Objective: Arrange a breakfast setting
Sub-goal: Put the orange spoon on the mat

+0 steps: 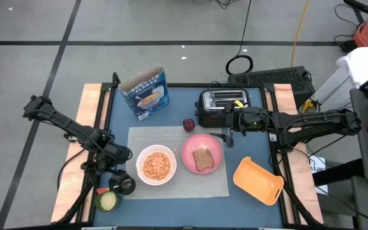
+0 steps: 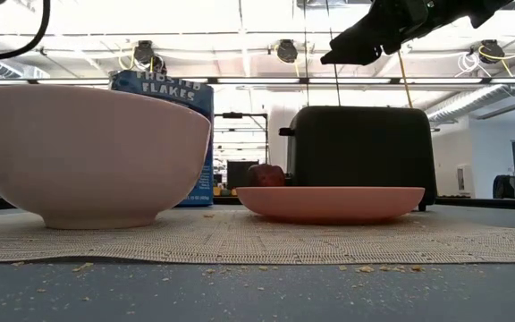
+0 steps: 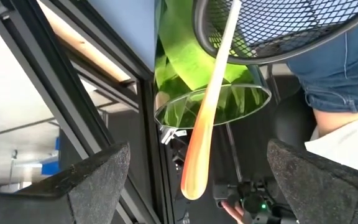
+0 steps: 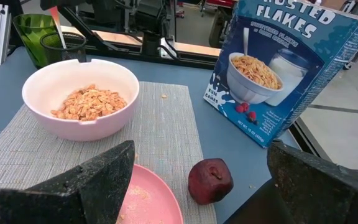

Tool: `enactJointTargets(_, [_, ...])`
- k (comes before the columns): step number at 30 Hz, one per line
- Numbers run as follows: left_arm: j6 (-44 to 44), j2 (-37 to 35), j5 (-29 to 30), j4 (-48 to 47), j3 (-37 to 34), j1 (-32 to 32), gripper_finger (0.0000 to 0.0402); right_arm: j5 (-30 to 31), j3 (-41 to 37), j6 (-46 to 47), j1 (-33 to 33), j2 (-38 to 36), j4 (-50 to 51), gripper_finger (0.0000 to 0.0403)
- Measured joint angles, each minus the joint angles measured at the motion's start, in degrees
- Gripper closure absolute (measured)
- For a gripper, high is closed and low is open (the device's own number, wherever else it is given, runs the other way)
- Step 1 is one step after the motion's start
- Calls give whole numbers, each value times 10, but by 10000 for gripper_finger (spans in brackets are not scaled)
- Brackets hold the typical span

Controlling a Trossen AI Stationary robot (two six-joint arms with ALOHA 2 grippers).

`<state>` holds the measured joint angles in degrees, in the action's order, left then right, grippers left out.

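A grey mat (image 1: pixel 139 137) lies mid-table. On it stand a white bowl (image 1: pixel 156 165) of cereal and a pink plate (image 1: pixel 190 150) bearing a brown toast slice (image 1: pixel 202 160). A small dark red fruit (image 1: pixel 189 124) rests on the table just past the mat's far edge. My right gripper (image 1: pixel 229 137) hovers open and empty above the plate's far right side, facing the fruit (image 4: pixel 210 180). My left gripper (image 1: pixel 112 174) is open at the near left, its fingers standing apart on either side of an orange utensil handle (image 3: pixel 201 130). No metal spoon shows plainly.
A black toaster (image 1: pixel 222 105) stands behind the plate, a blue cereal box (image 1: pixel 145 94) at the far left, and a yellow-orange dish (image 1: pixel 258 182) at the near right. A black mesh cup (image 1: pixel 125 185) and a green cup (image 1: pixel 107 201) stand by my left gripper.
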<state>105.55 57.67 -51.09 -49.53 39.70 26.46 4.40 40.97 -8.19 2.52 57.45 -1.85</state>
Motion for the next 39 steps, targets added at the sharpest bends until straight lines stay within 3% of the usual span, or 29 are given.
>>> enactJointTargets(9, [38, 0, 1, 7, 0, 15, 19, 0, -1, 0, 0, 0, 9, 51])
enactJointTargets(16, [88, 17, 4, 80, 0, 33, 19, 0, -1, 0, 0, 0, 9, 51])
enactJointTargets(23, [89, 41, 5, 95, 0, 53, 22, 0, -1, 0, 0, 0, 9, 51])
enactJointTargets(39, [64, 48, 6, 96, 0, 54, 171, 0, -1, 0, 0, 0, 9, 51])
